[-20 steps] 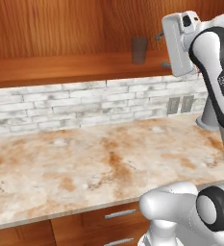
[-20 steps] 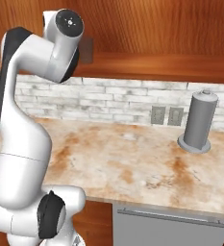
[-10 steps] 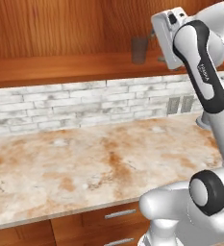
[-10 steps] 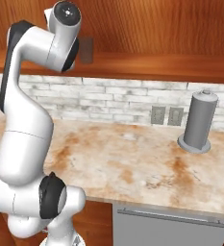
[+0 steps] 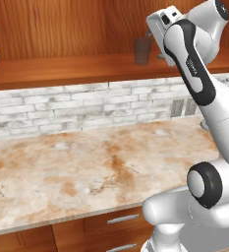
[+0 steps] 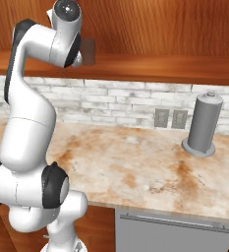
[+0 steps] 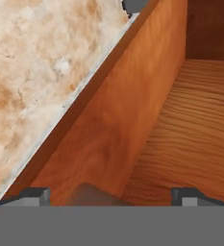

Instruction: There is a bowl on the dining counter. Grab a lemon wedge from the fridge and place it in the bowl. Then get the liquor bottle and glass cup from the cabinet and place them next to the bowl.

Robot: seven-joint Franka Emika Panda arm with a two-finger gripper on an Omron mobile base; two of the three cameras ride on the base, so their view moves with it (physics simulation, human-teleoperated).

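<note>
1. Glass cup (image 5: 142,50) stood upright on the open cabinet shelf (image 5: 62,69), above the brick backsplash and the bench (image 5: 86,167).
2. End effector (image 7: 109,196) hung just beside the cup at shelf height, its tips set wide apart and holding nothing.
3. Judging by that, the step was reaching for the cup; a level approach with the tips straddling its wall before closing would serve best.
4. Cup looked empty, though its inside was hard to see.
</note>
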